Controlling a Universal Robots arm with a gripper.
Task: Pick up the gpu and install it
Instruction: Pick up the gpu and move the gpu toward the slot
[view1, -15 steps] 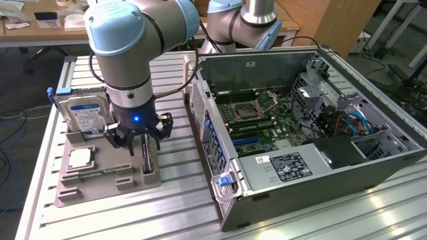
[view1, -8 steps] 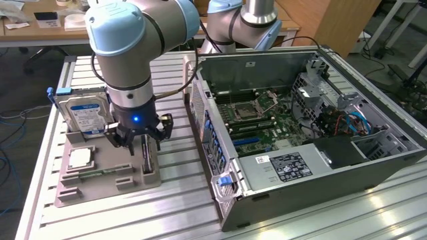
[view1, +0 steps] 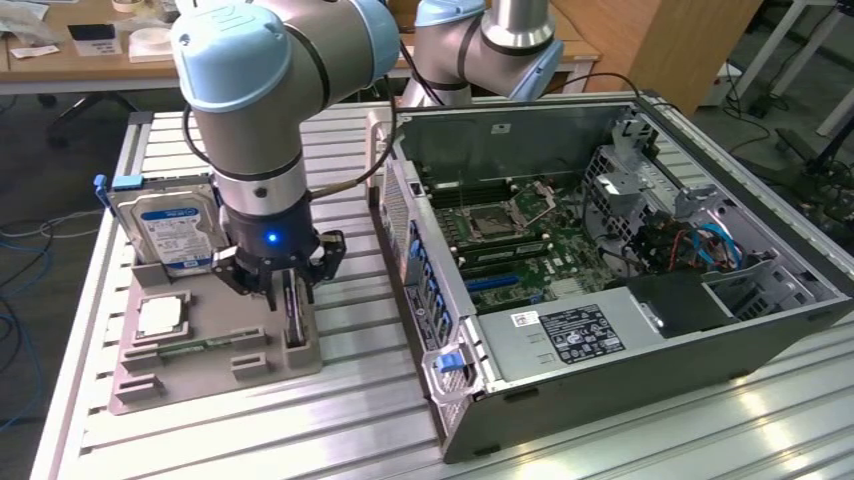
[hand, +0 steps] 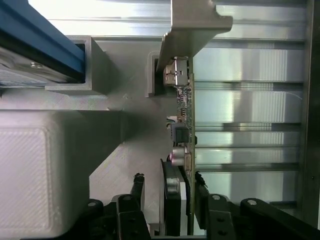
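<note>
Ext. view: arm stands vertical over grey parts holder (view1: 147, 385) on slatted alu. table (view1: 347, 430), at approx. 9 o'clock from open PC case (view1: 641, 395). Gripper (view1: 291, 300) is down at holder's edge nearest the case, over the gpu (view1: 296, 325), which sits on its long edge in a slot there, upright, not lifted. Wrist view: gpu (hand: 186, 115) seen edge-on, metal end bracket (hand: 195, 25) at far end from gripper (hand: 168, 177). Jaws spread, one finger (hand: 137, 190) each side of card at fan end; clear gap shows betw. that finger and fan shroud, other finger (hand: 200, 187) just beside board's back, contact cannot be told. No pinch seen. Clearances: board's back side faces bare table slats, room open; fan side faces holder floor (hand: 125, 150) w/ raised block near, room tighter; holder post sits just beside bracket end. Ext. view again: hard drive (view1: 167, 232) upright in holder at approx. 10 o'clock from gripper, apart from it; square processor chip (view1: 160, 315) flat at approx. 9 o'clock, well apart. Case side is open, motherboard (view1: 521, 250) exposed; strip of bare table lies betw. holder edge and case wall.
</note>
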